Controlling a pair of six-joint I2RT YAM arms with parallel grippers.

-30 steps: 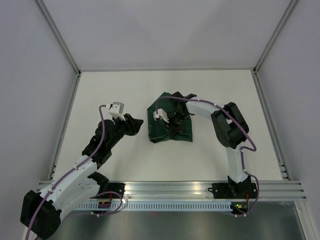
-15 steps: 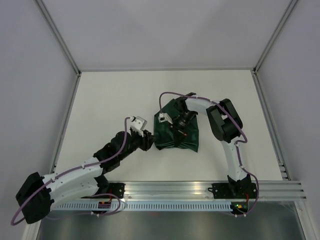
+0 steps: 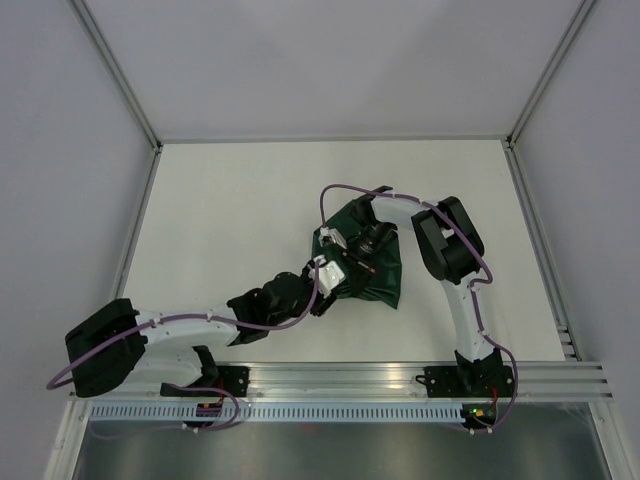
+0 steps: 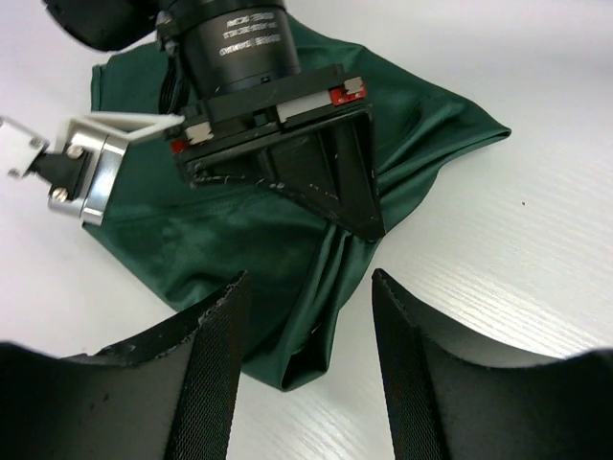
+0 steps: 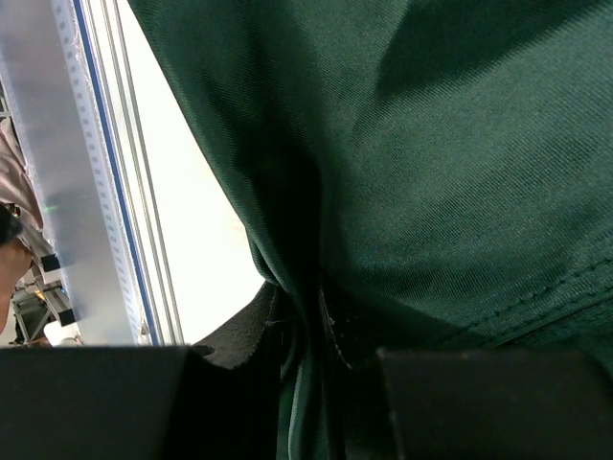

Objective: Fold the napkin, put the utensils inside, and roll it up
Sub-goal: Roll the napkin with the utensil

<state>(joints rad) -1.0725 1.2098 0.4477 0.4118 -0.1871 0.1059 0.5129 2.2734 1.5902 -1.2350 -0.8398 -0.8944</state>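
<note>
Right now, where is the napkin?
In the top view the napkin lies bunched near the table's middle, pinched by the right gripper, the open left gripper at its near-left edge.

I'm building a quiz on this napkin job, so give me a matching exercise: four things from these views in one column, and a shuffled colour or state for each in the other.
Things:
1. napkin
2. left gripper
3. right gripper
4. table

Colours or states:
A. open, at the cloth's near corner
B. white
C. dark green, bunched
D. shut on a pleat of cloth

Pairs: 1-C, 2-A, 3-D, 4-B
</note>
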